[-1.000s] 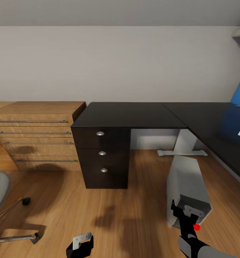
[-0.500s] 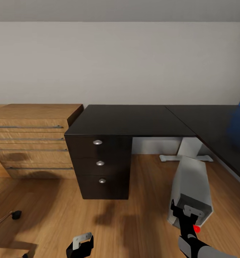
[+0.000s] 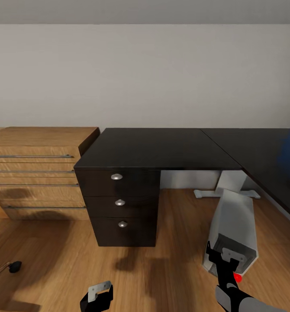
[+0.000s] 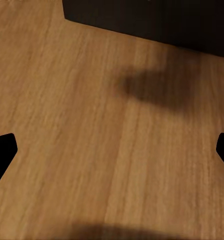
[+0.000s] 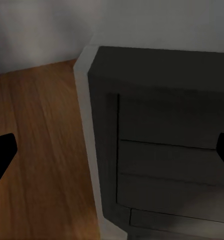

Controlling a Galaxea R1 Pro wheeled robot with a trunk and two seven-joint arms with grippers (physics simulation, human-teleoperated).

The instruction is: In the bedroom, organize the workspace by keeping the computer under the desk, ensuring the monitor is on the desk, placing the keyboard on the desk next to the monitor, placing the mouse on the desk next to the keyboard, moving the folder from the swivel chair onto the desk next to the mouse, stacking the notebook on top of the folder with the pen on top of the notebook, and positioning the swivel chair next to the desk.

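- The computer (image 3: 232,225), a pale grey-white tower case, stands on the wooden floor (image 3: 171,268) just in front of the white pedestal leg (image 3: 230,182), partly beneath the edge of the black L-shaped surface (image 3: 158,147).
- It looks rigid, boxy and probably heavy, with smooth panels likely to slip; a pinch is unlikely to lift it. Pushing low on a flat face, or gripping a panel edge, seems the sounder way to slide it under the desk.
- The right pincer (image 3: 224,255) hovers just at the tower's near end, fingers spread wide, holding nothing; the right wrist view faces the case's dark recessed panel (image 5: 162,150).
- The left pincer (image 3: 97,294) hangs over bare floor with fingers apart, empty.
- The black three-drawer unit (image 3: 121,203) under the surface is closed, as is the light wooden drawer chest (image 3: 37,173) beside it; their contents cannot be seen.
- A chair castor (image 3: 14,266) shows at the floor's left edge.
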